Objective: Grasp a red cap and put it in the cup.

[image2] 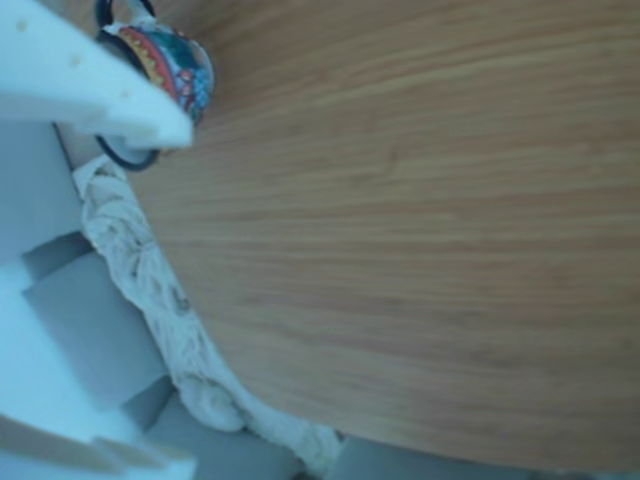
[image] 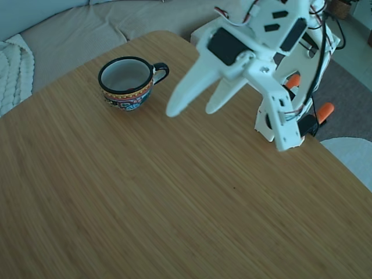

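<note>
Gripper status, fixed view: my gripper (image: 193, 108) hangs above the table (image: 174, 203) with its two white, smooth plastic fingers (image: 185, 96) spread partly open and nothing between them. Both fingers are long, tapered and round-tipped, pointing down and to the left of the view. They are slightly blurred. Behind them sits a black servo block in my white printed arm (image: 279, 110), whose upper part is cut off by the top edge. Two orange clamp handles (image: 324, 110) show at my base, partly hidden by the arm.

The table is rounded, with fine straight bamboo-like grain. The cup (image: 129, 81) stands upright near its far left edge, well apart from my fingertips: squat, glossy ceramic, white inside, black rim and handle, a multicoloured patterned band outside. Its handle points toward me. The interior that shows is white, with a bit of something red at the near rim; the near inner wall is hidden by the rim. I cannot find the red cap anywhere else in this view.

Other view: one white finger (image2: 95, 95) crosses the top left corner, covering part of the cup (image2: 175, 65). My second finger shows in the bottom left corner. The picture is soft. A knitted cream blanket (image2: 150, 290) lies below the table edge (image2: 400, 250). No red cap is visible.
</note>
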Tool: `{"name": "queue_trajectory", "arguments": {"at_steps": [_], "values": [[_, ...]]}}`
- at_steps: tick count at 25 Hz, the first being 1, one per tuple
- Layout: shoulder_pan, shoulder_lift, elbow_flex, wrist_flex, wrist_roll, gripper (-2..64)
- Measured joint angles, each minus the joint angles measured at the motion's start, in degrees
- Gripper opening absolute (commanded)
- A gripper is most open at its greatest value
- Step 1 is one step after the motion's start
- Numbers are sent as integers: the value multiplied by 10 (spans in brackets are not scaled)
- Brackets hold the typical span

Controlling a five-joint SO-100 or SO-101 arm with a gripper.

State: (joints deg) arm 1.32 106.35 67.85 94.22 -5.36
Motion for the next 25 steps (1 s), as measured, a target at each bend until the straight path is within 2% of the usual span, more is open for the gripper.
{"name": "queue_trajectory", "arguments": {"at_steps": [4,12,22,25], "values": [[-40,40,69,0,0,380],[-41,170,220,-6,-2,380],[-36,294,455,-133,-8,380],[-2,316,512,-186,-9,380]]}}
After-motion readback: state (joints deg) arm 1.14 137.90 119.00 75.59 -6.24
